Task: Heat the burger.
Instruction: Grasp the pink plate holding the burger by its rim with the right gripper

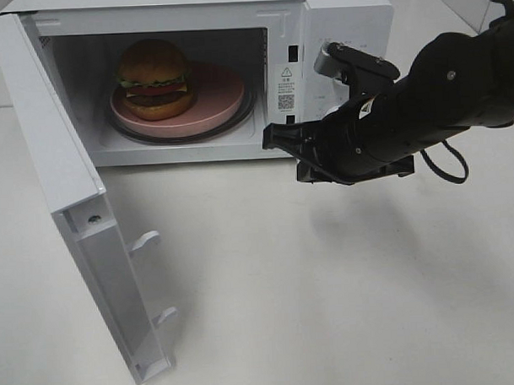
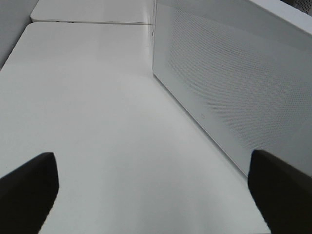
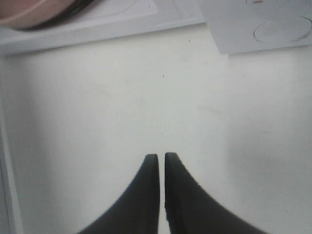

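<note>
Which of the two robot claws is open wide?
The left gripper: its fingers stand far apart, while the fingers of the right gripper are pinched almost together.

Glossy black arm [image 1: 456, 84] (looping black cable [image 1: 431, 167])

The microwave [image 1: 348, 24] cavity stands open to the front, with room over the pink plate [image 1: 224, 96] right of the burger [image 1: 154, 78]. Its swung-out door [image 1: 67, 199] walls off the left side. The tabletop [image 1: 328, 291] before the opening lies bare, save the right gripper [image 1: 269, 140] by the opening's right corner.
</note>
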{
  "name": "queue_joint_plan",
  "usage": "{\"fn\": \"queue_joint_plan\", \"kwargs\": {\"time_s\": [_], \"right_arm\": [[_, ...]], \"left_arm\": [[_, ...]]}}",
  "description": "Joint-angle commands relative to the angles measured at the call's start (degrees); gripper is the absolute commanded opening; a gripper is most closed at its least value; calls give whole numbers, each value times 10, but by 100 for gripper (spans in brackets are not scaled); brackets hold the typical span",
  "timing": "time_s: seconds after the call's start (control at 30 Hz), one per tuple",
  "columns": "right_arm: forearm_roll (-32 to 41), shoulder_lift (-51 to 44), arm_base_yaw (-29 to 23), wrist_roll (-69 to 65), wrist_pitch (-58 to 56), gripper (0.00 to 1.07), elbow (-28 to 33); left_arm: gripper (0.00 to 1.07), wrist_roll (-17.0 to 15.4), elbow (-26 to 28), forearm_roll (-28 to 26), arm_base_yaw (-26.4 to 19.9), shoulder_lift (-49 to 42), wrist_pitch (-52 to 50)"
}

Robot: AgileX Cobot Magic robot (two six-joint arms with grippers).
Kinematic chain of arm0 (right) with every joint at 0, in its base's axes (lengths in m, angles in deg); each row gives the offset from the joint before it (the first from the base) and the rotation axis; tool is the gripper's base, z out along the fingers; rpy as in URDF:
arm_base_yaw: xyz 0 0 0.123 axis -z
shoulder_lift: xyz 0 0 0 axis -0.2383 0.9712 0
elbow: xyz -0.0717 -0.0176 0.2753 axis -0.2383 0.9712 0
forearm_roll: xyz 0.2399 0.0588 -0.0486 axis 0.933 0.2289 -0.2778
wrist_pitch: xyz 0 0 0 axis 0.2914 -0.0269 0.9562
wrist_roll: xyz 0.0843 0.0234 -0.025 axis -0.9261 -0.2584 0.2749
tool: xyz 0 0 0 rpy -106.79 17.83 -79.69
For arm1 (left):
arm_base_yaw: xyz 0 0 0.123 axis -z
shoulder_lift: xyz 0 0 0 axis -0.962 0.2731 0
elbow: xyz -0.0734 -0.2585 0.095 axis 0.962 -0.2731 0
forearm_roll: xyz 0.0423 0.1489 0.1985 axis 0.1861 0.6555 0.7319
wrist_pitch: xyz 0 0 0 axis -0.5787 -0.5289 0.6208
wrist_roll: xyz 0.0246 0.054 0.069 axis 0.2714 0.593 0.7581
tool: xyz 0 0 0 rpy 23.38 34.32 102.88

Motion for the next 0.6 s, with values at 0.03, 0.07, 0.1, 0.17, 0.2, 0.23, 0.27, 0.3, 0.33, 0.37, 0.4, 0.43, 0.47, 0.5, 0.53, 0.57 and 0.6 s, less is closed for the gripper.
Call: {"fn": "queue_joint_plan", "kwargs": {"time_s": [0.03, 0.07, 0.1, 0.17, 0.2, 0.23, 0.27, 0.3, 0.33, 0.37, 0.4, 0.43, 0.47, 0.5, 0.53, 0.57, 0.6], "right_arm": [[-45, -25, 3, 70, -66, 7, 0], [-59, -35, 3, 110, -97, 8, 0], [-59, -35, 3, 110, -97, 8, 0], [-64, -53, 3, 193, -132, 9, 0], [-64, -53, 3, 193, -132, 9, 0], [-64, -60, 3, 228, -144, 10, 0], [-62, -71, 3, 296, -170, 11, 0], [-62, -71, 3, 296, -170, 11, 0], [-62, -76, 3, 322, -182, 12, 0], [-62, -85, 3, 388, -213, 13, 0], [-62, -85, 3, 388, -213, 13, 0], [-62, -89, 3, 415, -231, 13, -1], [-62, -93, 3, 491, -267, 13, -5], [-62, -93, 3, 491, -267, 13, -5], [-62, -93, 3, 578, -310, 14, -13], [-62, -93, 3, 614, -325, 14, -15], [-62, -93, 3, 614, -325, 14, -15]], "left_arm": [[98, -4, -2, -1, 2, -10, -5], [98, -4, -2, -1, 2, -10, -5], [98, -4, -2, -1, 2, -10, -5], [98, -4, -2, -1, 2, -10, -5], [98, -4, -2, -1, 2, -10, -5], [98, -4, -2, -1, 2, -10, -5], [98, -4, -2, -1, 2, -10, -5], [98, -4, -2, -1, 2, -10, -5], [98, -4, -2, -1, 2, -10, -5], [98, -4, -2, -1, 2, -10, -5], [98, -4, -2, -1, 2, -10, -5], [98, -4, -2, -1, 2, -10, -5], [98, -4, -2, -1, 2, -10, -5], [98, -4, -2, -1, 2, -10, -5], [98, -4, -2, -1, 2, -10, -5], [98, -4, -2, -1, 2, -10, -5], [98, -4, -2, -1, 2, -10, -5]]}}
